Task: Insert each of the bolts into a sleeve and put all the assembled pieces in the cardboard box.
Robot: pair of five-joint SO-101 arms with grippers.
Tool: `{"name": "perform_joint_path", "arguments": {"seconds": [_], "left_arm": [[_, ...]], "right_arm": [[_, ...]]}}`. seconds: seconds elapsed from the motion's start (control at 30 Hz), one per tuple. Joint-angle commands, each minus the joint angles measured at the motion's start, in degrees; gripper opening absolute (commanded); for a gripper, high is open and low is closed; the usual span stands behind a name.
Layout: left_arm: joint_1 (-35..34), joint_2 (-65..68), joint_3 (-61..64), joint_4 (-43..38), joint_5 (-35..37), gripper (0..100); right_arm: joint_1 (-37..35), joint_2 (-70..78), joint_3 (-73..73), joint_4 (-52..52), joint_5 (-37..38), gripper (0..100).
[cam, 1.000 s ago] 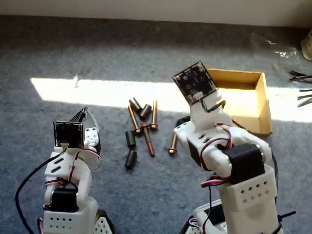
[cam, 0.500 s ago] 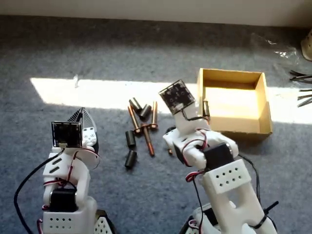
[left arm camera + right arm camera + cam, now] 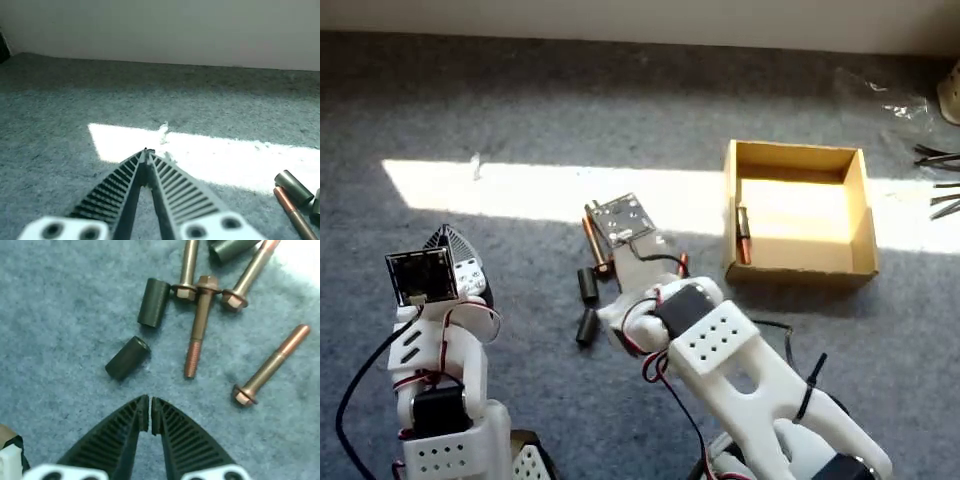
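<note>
Several copper bolts and dark sleeves lie loose on the grey carpet. In the right wrist view my right gripper [image 3: 150, 412] is shut and empty, hovering just short of a sleeve [image 3: 128, 358], with a second sleeve [image 3: 154, 302] and bolts [image 3: 200, 325] [image 3: 270, 365] beyond. From above, the right arm [image 3: 620, 220] covers most of the pile; two sleeves [image 3: 588, 285] [image 3: 587, 326] show beside it. The cardboard box [image 3: 855, 215] holds one assembled piece [image 3: 742, 235]. My left gripper [image 3: 146, 155] is shut and empty, left of the pile [image 3: 450, 240], with a sleeve [image 3: 292, 186] and bolt [image 3: 295, 215] off to its side.
A sunlit band crosses the carpet [image 3: 520, 190] between the arms and the far wall. Dark tools [image 3: 935, 155] and clear plastic wrap [image 3: 890, 95] lie at the far right, past the box.
The right arm has swung left from the box and lowered over the pile of bolts, uncovering the box. The left arm has shifted slightly left.
</note>
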Motion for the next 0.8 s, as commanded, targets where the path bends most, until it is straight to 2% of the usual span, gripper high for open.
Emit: {"name": "perform_joint_path", "arguments": {"seconds": [0.0,0.27,0.47,0.53,0.63,0.77], "left_arm": [[-0.7,-0.7,-0.7,0.0,0.2,1],[-0.7,-0.7,-0.7,0.0,0.0,1],[-4.4,-0.7,-0.7,-0.1,0.2,1],[-5.8,-0.7,-0.7,-0.1,0.3,1],[-7.8,-0.7,-0.7,0.1,0.3,1],[-9.8,-0.7,-0.7,0.1,0.3,1]], "right_arm": [[-4.3,2.4,-1.1,-1.1,-1.5,1.0],[-7.7,7.4,-1.1,-10.5,-1.7,1.0],[-10.0,8.0,-0.7,-17.2,-2.2,1.0],[-9.5,8.0,-0.6,-18.8,-7.3,1.9],[-8.1,8.0,-0.6,-18.8,-15.6,9.1],[-8.2,8.0,-0.8,-18.8,-17.1,11.9]]}}
